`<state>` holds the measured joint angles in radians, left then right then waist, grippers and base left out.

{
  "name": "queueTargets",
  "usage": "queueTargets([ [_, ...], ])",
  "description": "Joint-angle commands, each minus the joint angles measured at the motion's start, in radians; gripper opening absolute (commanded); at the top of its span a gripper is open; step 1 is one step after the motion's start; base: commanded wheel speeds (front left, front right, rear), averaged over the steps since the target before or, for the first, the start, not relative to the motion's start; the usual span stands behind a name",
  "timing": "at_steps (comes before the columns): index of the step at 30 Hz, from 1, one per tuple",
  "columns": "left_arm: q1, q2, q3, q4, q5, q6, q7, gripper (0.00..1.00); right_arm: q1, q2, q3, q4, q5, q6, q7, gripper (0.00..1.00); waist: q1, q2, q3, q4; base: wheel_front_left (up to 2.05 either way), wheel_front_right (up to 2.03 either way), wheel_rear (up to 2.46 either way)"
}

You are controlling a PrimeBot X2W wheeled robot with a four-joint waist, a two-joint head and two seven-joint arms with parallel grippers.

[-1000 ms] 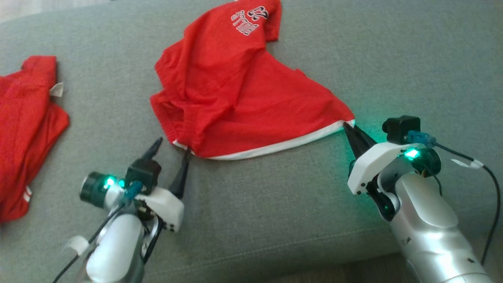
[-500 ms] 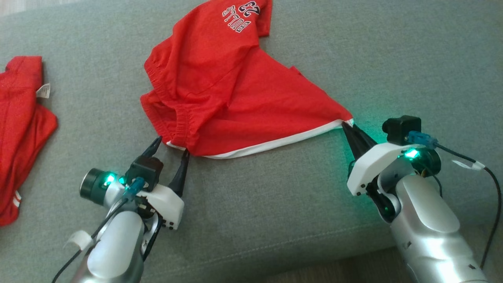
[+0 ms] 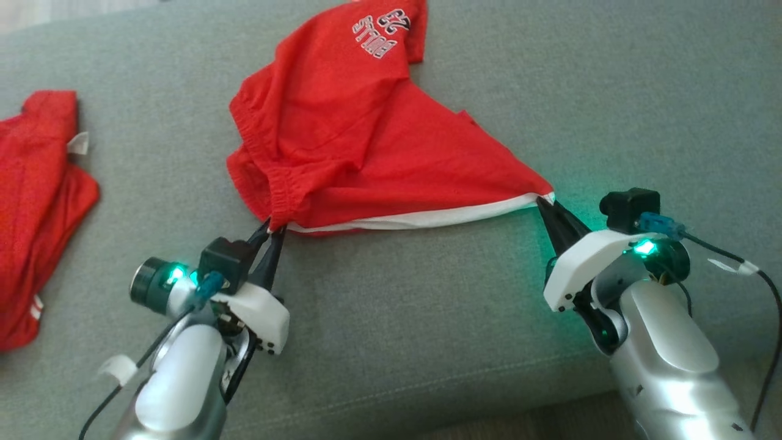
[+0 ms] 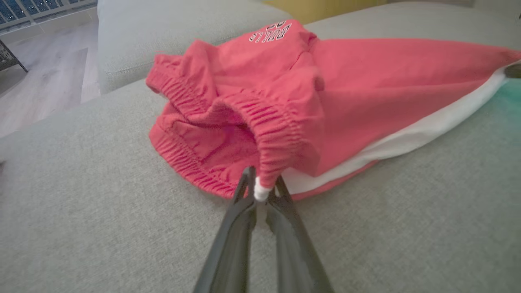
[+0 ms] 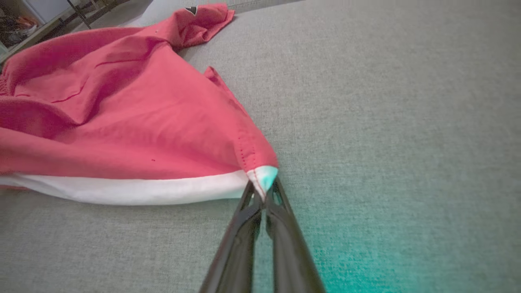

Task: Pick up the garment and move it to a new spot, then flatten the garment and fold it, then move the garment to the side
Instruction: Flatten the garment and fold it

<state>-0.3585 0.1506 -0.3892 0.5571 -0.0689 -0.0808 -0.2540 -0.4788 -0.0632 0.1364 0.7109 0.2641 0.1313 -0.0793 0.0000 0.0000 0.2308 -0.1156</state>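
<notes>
Red garment (image 3: 342,140), white hem band (image 3: 427,218), white lettering (image 3: 376,32). Grey couch (image 3: 427,318) beneath it. Another red cloth (image 3: 36,201) left of it.

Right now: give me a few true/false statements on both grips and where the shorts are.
1. The left gripper is shut on the waistband corner of the shorts. True.
2. The right gripper is open, clear of the cloth. False: it is shut on the white-trimmed corner.
3. The shorts hang in mid-air. False: most of them rests on the sofa.
4. A second red garment lies off to the robot's left. True.
</notes>
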Motion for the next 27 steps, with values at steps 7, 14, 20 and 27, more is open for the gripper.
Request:
queueTargets([
  [7, 0.054, 0.015, 0.053, -0.129, -0.122, -0.033, -0.002, 0.00, 0.012, 0.003, 0.019, -0.123, -0.020, -0.001, -0.032, 0.00, 0.0000, 0.0000, -0.067, 0.043, 0.00, 0.00, 0.00],
  [14, 0.065, 0.007, 0.071, -0.270, -0.270, -0.045, 0.092, 0.00, -0.008, -0.029, 0.036, -0.267, -0.035, -0.001, -0.007, 0.00, 0.0000, 0.0000, -0.123, 0.062, 0.00, 0.00, 0.00],
  [20, 0.010, -0.015, 0.137, -0.448, -0.433, -0.036, 0.242, 0.00, -0.056, -0.060, 0.003, -0.430, -0.058, -0.001, 0.021, 0.00, 0.0000, 0.0000, -0.168, 0.075, 0.00, 0.00, 0.00],
  [27, -0.059, -0.042, 0.214, -0.596, -0.552, 0.025, 0.338, 0.00, -0.093, -0.042, -0.048, -0.563, -0.107, -0.001, 0.030, 0.00, 0.0000, 0.0000, -0.209, 0.077, 0.00, 0.00, 0.00],
])
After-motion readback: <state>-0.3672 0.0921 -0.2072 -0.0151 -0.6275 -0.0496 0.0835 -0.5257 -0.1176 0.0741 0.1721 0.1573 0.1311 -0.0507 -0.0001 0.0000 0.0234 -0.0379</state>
